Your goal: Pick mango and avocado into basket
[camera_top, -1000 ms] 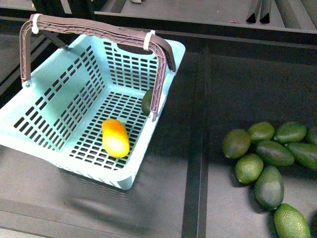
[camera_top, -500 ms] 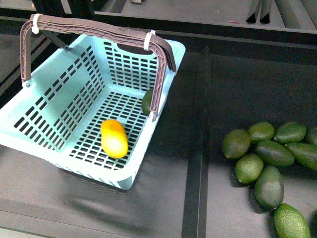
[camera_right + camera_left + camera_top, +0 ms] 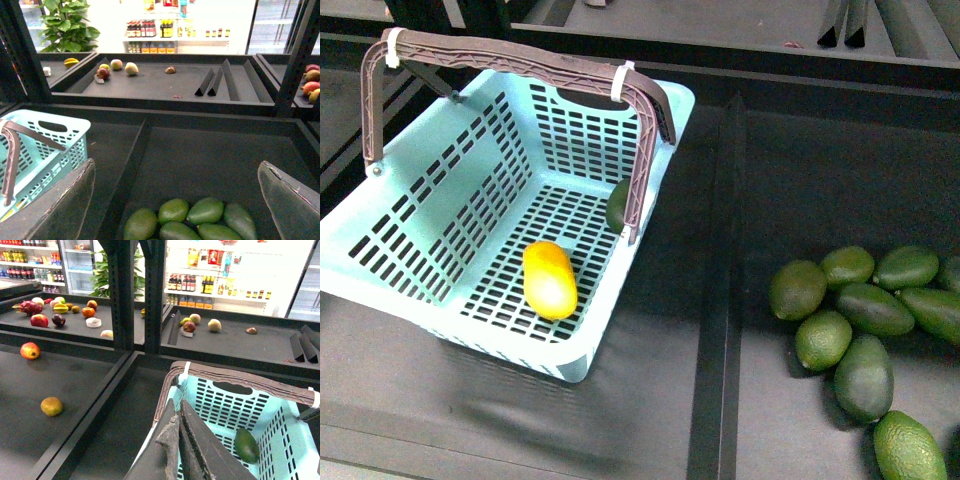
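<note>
Mango [image 3: 550,279] lies on the slotted floor of the basket [image 3: 440,215], near the front wall, and an avocado [image 3: 617,203] sits deeper inside, partly hidden behind the brown handle [image 3: 520,62]; the left wrist view shows that same avocado [image 3: 247,445] resting against the inner corner. Both fruits look already delivered, so by my reading the task is close to done. More avocados [image 3: 865,320] lie in a loose cluster on the dark surface [image 3: 800,170] to the right of the basket. Should another be wanted, I judge these fruits moderately heavy, firm but bruisable, with a rounded skin that could slip; the safest hold would be across the widest middle, with gentle pressure. The left gripper [image 3: 176,440] has its jaws pressed together with nothing between them, above the basket's near rim. The right gripper [image 3: 175,200] has its jaws spread wide, empty, above the avocado cluster [image 3: 190,220]
</note>
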`<state>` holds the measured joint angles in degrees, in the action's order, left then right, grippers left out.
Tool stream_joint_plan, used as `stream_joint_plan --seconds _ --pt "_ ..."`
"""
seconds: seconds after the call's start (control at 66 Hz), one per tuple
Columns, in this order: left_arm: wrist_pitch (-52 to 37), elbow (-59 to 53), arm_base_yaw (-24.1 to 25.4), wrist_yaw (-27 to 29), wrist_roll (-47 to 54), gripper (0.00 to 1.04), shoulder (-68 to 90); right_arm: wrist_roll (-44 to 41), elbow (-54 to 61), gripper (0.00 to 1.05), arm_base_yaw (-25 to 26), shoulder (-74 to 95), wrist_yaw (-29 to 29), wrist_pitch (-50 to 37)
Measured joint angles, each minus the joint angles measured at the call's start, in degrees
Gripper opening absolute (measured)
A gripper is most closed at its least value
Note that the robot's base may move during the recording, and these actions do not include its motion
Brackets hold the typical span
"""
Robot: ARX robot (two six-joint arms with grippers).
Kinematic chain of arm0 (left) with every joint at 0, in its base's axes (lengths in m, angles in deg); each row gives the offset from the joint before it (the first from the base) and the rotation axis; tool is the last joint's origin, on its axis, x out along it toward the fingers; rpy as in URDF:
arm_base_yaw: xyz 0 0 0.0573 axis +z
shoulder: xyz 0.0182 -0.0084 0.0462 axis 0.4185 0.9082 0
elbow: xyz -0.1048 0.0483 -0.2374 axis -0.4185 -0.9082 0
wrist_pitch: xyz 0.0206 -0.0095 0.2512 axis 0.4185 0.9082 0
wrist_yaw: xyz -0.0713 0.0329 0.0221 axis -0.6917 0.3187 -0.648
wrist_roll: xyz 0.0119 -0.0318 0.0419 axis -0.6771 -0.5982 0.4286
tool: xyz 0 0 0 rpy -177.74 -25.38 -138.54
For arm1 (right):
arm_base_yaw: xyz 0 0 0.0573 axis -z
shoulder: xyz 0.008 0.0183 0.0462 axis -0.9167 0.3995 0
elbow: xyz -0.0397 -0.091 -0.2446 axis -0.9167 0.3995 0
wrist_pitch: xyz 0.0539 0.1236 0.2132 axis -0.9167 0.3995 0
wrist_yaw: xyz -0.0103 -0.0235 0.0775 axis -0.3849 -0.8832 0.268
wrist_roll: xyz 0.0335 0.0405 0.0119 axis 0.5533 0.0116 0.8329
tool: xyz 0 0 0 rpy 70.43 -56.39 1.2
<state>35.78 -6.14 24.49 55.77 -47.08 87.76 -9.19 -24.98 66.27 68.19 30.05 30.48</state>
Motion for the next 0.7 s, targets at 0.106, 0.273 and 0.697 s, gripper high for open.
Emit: stream_joint_plan --seconds 0.106,0.273,0.697 --pt "3.26 0.0 0.0 0.0 0.0 0.02 -3.39 0.0 0.0 0.96 0.0 0.0 0.0 0.0" --pt "7.63 0.0 0.0 0.0 0.0 0.02 -7.78 0.0 0.0 0.96 0.0 0.0 0.0 0.0" --pt "23.28 0.0 0.0 0.0 0.02 0.02 -23.06 0.0 0.0 0.96 0.0 0.0 0.02 0.02"
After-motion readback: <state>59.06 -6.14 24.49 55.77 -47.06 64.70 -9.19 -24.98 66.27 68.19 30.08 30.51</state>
